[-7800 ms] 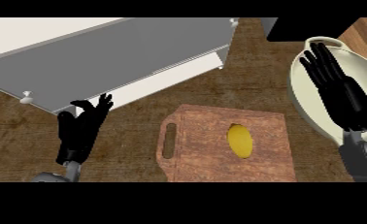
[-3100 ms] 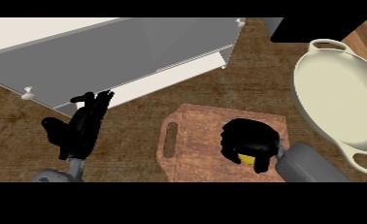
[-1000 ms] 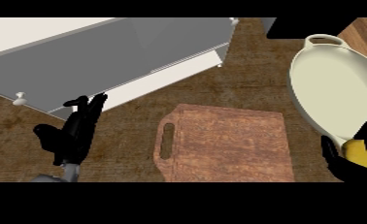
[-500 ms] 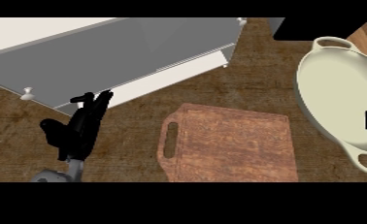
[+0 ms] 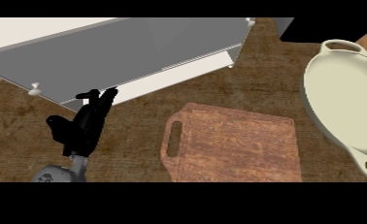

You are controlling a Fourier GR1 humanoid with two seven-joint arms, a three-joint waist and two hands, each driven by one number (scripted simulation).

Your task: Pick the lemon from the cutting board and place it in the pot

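Observation:
A brown wooden cutting board (image 5: 233,145) with a handle slot lies at the lower middle of the counter, and nothing rests on it. The cream pot (image 5: 337,97) with a loop handle stands at the right edge, partly cut off by the view. What shows of its inside is bare. No lemon shows anywhere. My left hand (image 5: 82,123) rests partly curled at the lower left, fingers pointing up. My right hand is outside the view.
A grey and white open drawer (image 5: 136,53) with small knobs fills the upper left, reaching down to just above my left hand. A dark block (image 5: 315,26) sits at the top right corner. Brown counter top (image 5: 258,89) runs between the drawer, the board and the pot.
One second ago a sliver of my right hand showed at the right edge by the pot; now the hand is out of view. The view has shifted slightly. The left hand stays put.

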